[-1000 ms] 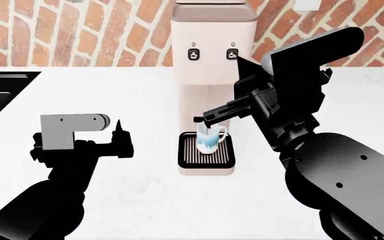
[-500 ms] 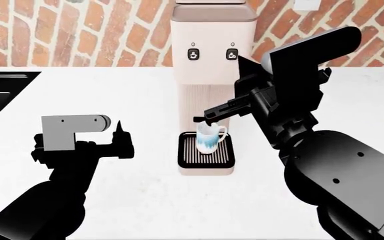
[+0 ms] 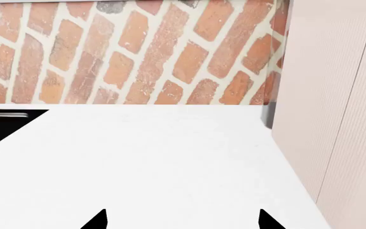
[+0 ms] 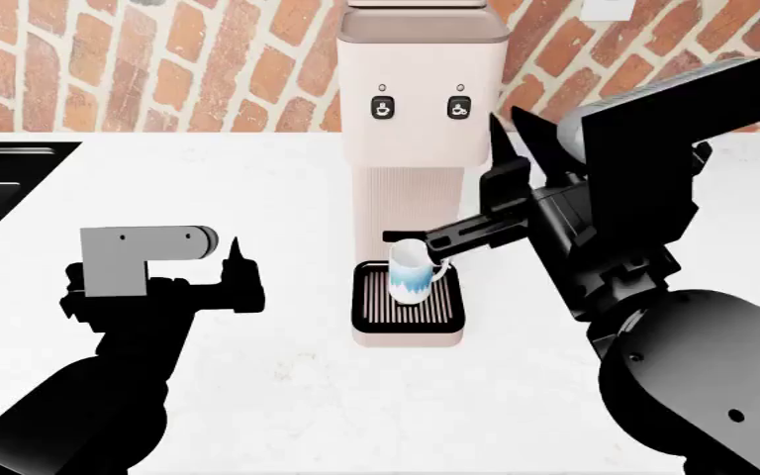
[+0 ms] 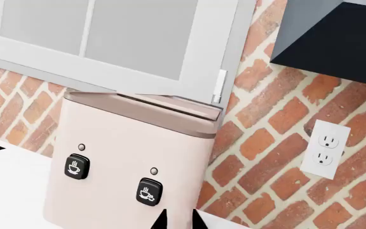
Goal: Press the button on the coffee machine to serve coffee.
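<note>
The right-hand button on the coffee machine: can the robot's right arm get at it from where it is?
Probably yes. The right gripper sits close below the right-hand button on the coffee machine, nothing between them. The cup stands lower down, out of the way.

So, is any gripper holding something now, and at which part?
Nothing is held. The left gripper is open over bare counter; the right gripper, nearly closed, points at the coffee machine with nothing between its fingertips.

A kitchen: brick backsplash (image 3: 138, 52), white counter (image 4: 222, 188) (cabinet (image 5: 106, 33) above).
</note>
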